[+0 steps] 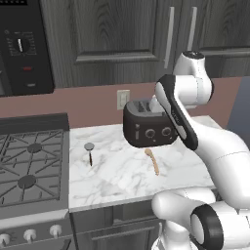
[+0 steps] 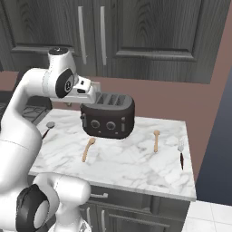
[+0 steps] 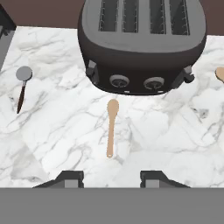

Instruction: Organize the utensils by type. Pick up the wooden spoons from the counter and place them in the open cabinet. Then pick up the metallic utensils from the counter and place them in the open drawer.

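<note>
Tan wooden spoon [image 3: 111, 127] flat on counter [image 3: 166, 144]

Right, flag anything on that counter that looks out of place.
Nothing is spilled or damaged. Four utensils lie loose on the counter around the toaster: two wooden spoons, a metal spoon, a fork.

Two wooden spoons on the table [image 2: 136, 167]: one [image 2: 88, 149] in front of the toaster, another [image 2: 156, 140] to its right. Two metallic utensils: a round-headed one [image 2: 47, 128] near the stove [image 1: 29, 166], a fork-like one [image 2: 181, 152] at the far right. One toaster [image 2: 108, 114].
</note>
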Controlling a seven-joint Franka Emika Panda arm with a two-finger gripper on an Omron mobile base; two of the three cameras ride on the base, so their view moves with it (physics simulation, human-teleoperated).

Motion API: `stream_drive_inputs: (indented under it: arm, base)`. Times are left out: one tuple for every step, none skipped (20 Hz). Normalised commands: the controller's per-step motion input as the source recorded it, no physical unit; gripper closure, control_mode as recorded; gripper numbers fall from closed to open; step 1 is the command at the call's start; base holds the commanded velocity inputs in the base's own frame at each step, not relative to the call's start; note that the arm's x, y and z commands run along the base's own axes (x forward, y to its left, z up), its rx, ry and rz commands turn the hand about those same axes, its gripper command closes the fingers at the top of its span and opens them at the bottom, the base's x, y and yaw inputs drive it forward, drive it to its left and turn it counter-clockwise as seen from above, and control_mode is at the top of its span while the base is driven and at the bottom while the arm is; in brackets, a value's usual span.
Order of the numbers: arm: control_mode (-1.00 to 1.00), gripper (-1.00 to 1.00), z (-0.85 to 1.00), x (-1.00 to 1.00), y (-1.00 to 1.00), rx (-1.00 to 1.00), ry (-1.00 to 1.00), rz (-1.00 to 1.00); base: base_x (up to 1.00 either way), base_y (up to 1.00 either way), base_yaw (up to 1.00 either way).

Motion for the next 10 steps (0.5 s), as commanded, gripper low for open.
stream_drive_inputs:
  arm:
    - [-1.00,-1.00,-0.01,0.00,0.00,0.00,0.00,0.00]
    - [-1.00,-1.00,-0.12,-0.02,0.00,0.00,0.00,0.00]
    - [-1.00,-1.00,-0.25,-0.26,0.00,0.00,-0.04,0.00]
    - [-1.00,-1.00,-0.36,-0.31,0.00,0.00,-0.05,0.00]
    - [-1.00,-1.00,-0.48,-0.35,0.00,0.00,-0.06,0.00]
    - [-1.00,-1.00,-0.56,-0.31,0.00,0.00,-0.07,0.00]
    - [-1.00,-1.00,-0.56,-0.31,0.00,-0.03,-0.10,0.00]
    - [-1.00,-1.00,-0.55,-0.34,0.00,-0.05,-0.13,0.00]
    - [-1.00,-1.00,-0.50,-0.35,0.00,0.00,-0.16,0.00]
    - [-1.00,-1.00,-0.51,-0.33,0.00,0.00,-0.11,0.00]
  base:
    - [0.00,0.00,0.00]
    - [0.00,0.00,0.00]
    - [0.00,0.00,0.00]
    - [0.00,0.00,0.00]
    - [0.00,0.00,0.00]
    - [0.00,0.00,0.00]
    - [0.00,0.00,0.00]
    - [0.00,0.00,0.00]
    - [0.00,0.00,0.00]
    - [0.00,0.00,0.00]
